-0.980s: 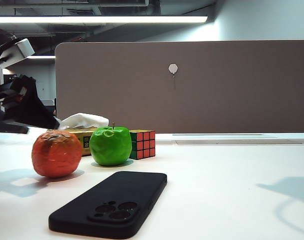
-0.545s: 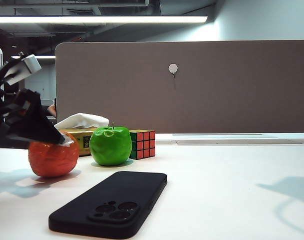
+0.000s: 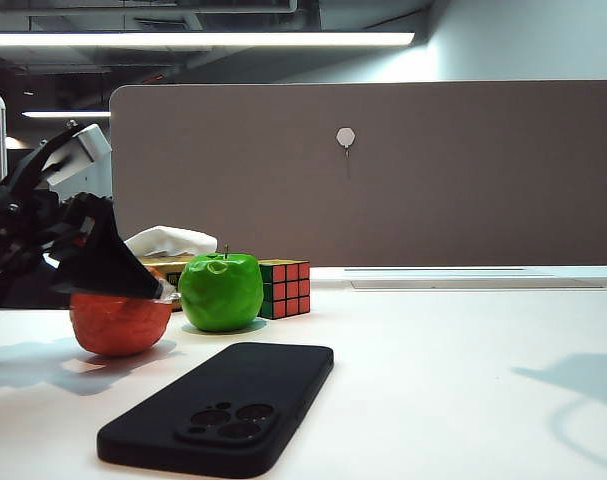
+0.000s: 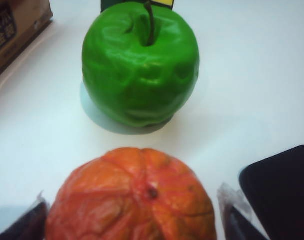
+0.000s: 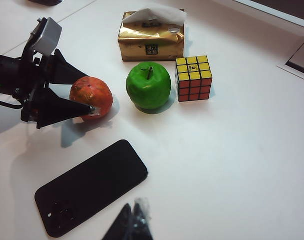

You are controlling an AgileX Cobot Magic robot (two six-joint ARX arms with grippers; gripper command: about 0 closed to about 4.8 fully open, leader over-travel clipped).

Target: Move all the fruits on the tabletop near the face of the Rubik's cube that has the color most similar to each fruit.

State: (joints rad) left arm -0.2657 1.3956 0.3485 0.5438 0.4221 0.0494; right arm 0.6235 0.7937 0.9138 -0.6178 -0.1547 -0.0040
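Orange-red and wrinkled, the fake orange (image 5: 91,96) sits on the white tabletop (image 5: 242,150) with the left gripper (image 5: 89,100) spread wide around it, one dark finger on each flank, as we see in the left wrist view where the fingertips (image 4: 232,210) frame the fruit without visibly pressing it. In the right wrist view the glossy green apple (image 5: 148,85) stands at about three o'clock from the orange, apart from it, and the Rubik's cube (image 5: 194,78) stands just beyond at three o'clock from the apple, yellow face up, red face toward the camera. In the exterior view the cube (image 3: 284,288) shows its green face toward the apple (image 3: 221,291), which rests just beside it, so we judge the apple's part of the task already settled or nearly so. The orange (image 3: 120,320) is what remains: we judge it must be gripped, lifted and carried round to the cube's red face, clear of the apple and the black smartphone (image 5: 90,186) lying at six o'clock from the fruits. The gold tissue pack (image 5: 150,42) sits at twelve o'clock from the apple and plays no part. The right gripper (image 5: 129,222) hangs well back at the near edge of the table, its fingertips drawn together and holding nothing. The grasp on the orange is not yet closed.
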